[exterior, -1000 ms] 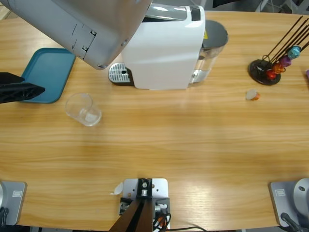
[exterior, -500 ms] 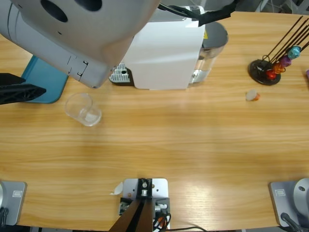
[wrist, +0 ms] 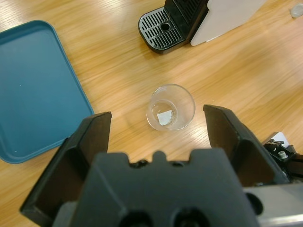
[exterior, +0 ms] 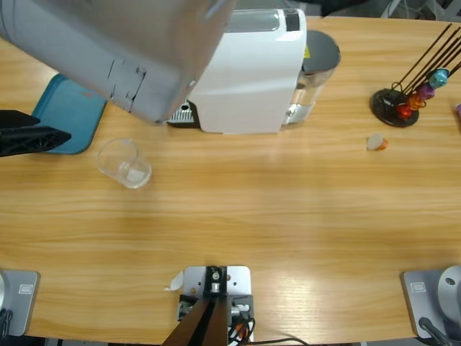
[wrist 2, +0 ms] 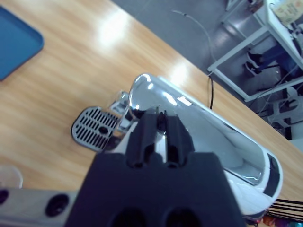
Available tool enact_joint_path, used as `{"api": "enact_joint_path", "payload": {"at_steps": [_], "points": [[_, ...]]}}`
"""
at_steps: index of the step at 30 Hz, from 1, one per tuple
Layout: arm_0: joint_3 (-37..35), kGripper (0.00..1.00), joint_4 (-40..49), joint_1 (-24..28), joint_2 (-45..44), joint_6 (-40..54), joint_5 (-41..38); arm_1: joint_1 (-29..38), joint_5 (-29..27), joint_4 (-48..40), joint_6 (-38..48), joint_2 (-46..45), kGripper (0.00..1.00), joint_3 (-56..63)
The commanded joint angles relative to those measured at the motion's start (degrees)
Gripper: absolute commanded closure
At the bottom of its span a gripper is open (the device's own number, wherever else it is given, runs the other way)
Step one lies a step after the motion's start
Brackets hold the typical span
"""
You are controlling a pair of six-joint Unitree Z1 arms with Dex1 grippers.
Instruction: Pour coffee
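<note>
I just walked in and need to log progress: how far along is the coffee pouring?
Early. Nothing looks done: the clear glass is empty of coffee and stands on the table, away from the drip tray. In hand: the right gripper, jaws together, is over the coffee machine and its chrome top; the left gripper is open above the glass. Left: brewing and pouring.

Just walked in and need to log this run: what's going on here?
The left tool hangs open above an empty clear tumbler that stands on the wooden table, between the teal tray and the white coffee machine. The right tool is shut, over the machine's shiny top. The tumbler is not under the spout, and no coffee shows in it.
</note>
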Motion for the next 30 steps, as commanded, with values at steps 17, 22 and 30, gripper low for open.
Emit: {"api": "enact_joint_path", "payload": {"at_steps": [17, 22, 30], "points": [[1.85, 0.17, -0.68, -0.52, 2.08, 0.1, 0.38, -16.07, 14.69, 8.72, 4.58, -12.86, 0.0, 1.16], [1.93, 0.17, -0.74, -0.52, 1.5, 0.1, 0.42, -17.22, 17.19, 8.67, 4.4, -21.07, 0.0, 7.68], [3.59, 0.096, -3.27, -0.52, -0.86, -0.26, 0.33, -17.22, 18.91, 1.11, 4.66, -36.05, 0.0, 28.57]]}}
